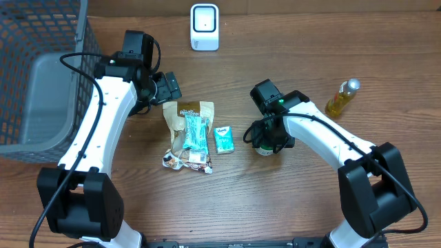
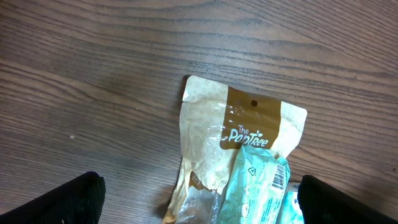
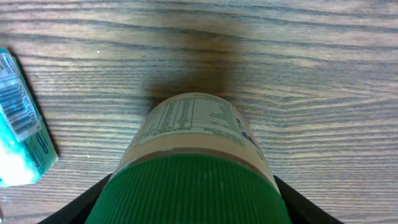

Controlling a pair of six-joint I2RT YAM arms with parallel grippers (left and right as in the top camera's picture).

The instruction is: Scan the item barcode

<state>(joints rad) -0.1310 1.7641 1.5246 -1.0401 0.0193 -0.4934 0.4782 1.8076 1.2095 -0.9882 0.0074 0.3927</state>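
A jar with a green ribbed lid and a pale label (image 3: pixel 193 134) stands on the wooden table, right of centre (image 1: pixel 264 147). My right gripper (image 3: pixel 189 208) reaches down over it, its black fingers (image 3: pixel 84 205) pressed against both sides of the lid. The white barcode scanner (image 1: pixel 204 27) stands at the back edge. My left gripper (image 2: pixel 199 199) hangs open above a cream and brown snack bag (image 2: pixel 217 130), with nothing between its fingers (image 2: pixel 68 202). A teal packet with a barcode (image 2: pixel 261 186) lies on that bag.
A small teal pack (image 1: pixel 223 140) lies just left of the jar, also in the right wrist view (image 3: pixel 18 130). A bottle of yellow liquid (image 1: pixel 342 98) lies at the right. A grey plastic basket (image 1: pixel 41 41) stands at the far left.
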